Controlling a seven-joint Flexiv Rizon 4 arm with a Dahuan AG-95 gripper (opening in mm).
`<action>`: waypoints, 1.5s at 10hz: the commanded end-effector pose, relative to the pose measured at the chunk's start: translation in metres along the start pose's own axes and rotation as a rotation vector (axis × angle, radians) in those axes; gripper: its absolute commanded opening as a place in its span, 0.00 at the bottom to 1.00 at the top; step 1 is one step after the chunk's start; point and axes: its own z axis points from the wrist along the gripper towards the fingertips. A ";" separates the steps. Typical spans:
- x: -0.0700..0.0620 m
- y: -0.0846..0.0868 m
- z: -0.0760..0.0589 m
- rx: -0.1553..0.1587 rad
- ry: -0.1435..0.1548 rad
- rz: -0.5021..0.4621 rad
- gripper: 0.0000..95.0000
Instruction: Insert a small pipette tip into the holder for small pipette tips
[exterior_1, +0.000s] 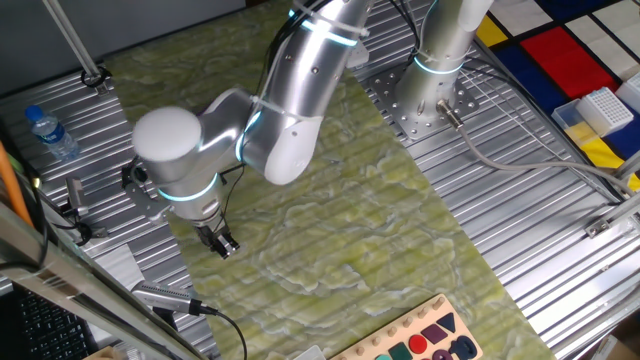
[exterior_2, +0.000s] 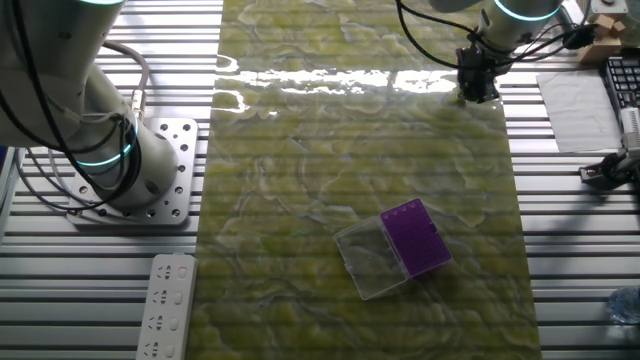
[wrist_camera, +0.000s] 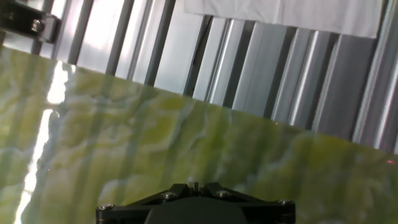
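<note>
The holder for small pipette tips (exterior_2: 417, 238) is a flat purple square box lying on the green mat, with its clear cover (exterior_2: 368, 262) open beside it. It does not show in the other two views. My gripper (exterior_2: 478, 88) hangs far from it, near the mat's far right corner, just above the surface; it also shows in one fixed view (exterior_1: 222, 243). In the hand view its jaws (wrist_camera: 194, 186) are closed together with a thin sliver, the small pipette tip (wrist_camera: 194, 183), pinched between them and barely showing.
A second arm's base (exterior_2: 135, 160) stands left of the mat. A white gridded rack on a pale blue tray (exterior_1: 603, 108) sits far right. A water bottle (exterior_1: 50, 133), a white paper sheet (exterior_2: 580, 95), a white strip (exterior_2: 168, 305) and a coloured shape board (exterior_1: 425, 340) lie around the mat.
</note>
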 end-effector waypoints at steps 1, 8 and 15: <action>-0.005 0.000 0.002 0.004 0.000 -0.008 0.00; -0.037 -0.001 0.006 0.006 -0.017 0.031 0.00; -0.031 0.005 0.014 0.005 -0.015 0.046 0.00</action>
